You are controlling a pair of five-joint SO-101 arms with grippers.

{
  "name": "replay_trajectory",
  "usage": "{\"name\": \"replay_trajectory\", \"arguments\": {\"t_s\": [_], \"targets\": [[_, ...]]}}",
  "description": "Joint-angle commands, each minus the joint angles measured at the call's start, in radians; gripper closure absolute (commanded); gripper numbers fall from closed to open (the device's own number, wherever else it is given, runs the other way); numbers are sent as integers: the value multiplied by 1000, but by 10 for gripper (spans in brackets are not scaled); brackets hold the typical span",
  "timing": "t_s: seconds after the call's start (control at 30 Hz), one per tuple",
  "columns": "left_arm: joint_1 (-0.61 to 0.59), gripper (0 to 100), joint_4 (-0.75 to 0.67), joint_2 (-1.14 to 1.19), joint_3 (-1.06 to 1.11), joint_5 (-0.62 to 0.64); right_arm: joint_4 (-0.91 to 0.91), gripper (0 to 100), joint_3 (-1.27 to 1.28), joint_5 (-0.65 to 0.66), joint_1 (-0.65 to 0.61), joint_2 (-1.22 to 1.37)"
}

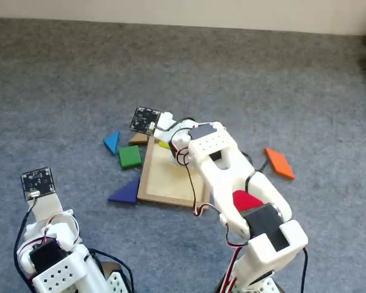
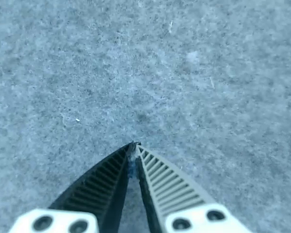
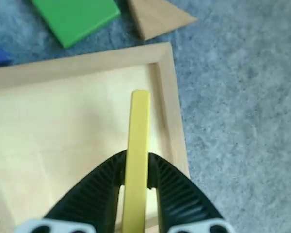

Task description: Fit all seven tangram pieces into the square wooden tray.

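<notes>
Yellow piece (image 3: 139, 121) stands on edge, clenched in the right claw (image 3: 137, 158), above an inner corner of the tray (image 3: 170, 102); whether it touches the tray floor I cannot tell. Just outside that corner lie the green square (image 3: 75, 17) and the tan triangle (image 3: 157, 17). In the high view a light blue triangle (image 1: 112, 142) lies near the green square, a dark blue triangle (image 1: 127, 191) sits just beside the tray's edge, an orange piece (image 1: 279, 163) lies well apart beyond the arm, and a red piece (image 1: 244, 199) is partly hidden by the arm. The left claw (image 2: 134, 145) is pinched closed with nothing in it, over the grey worktop (image 2: 136, 58)
</notes>
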Motion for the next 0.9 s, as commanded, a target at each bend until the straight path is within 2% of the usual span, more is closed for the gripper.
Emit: {"name": "replay_trajectory", "arguments": {"t_s": [0.0,0.17,0.57,0.87], "targets": [[-16,992,9,-61,21,0,-18,988,-10,-44,-35,-61],[-16,992,9,-61,21,0,-16,937,-7,-66,-51,-59],[-15,992,9,-61,21,0,-10,928,22,-66,-51,-59],[-15,992,9,-61,21,0,125,928,13,-68,-56,-70]]}}
